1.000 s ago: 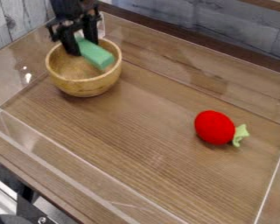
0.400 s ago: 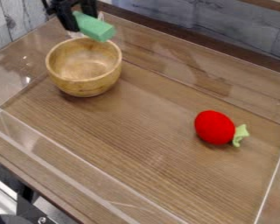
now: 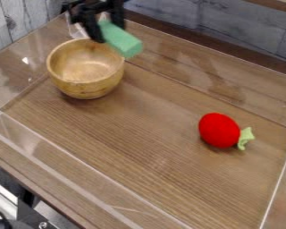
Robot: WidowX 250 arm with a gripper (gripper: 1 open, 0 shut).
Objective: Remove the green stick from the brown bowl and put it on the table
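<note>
My gripper (image 3: 100, 25) hangs at the top of the camera view, just right of and above the brown bowl (image 3: 86, 69). It is shut on the green stick (image 3: 119, 40), a light-green bar that juts down and to the right from between the black fingers, clear of the bowl's rim. The bowl stands with nothing in its pale inside. Under both lies the wood-grain table (image 3: 146, 134).
A red strawberry toy (image 3: 222, 130) with a green leaf lies at the right of the table. Low clear plastic walls (image 3: 21, 134) run round the table's edges. A grey plank wall stands behind.
The gripper has lifted the green stick out of the bowl and carried it up and to the right, past the bowl's rim. The bowl and the strawberry have not moved.
</note>
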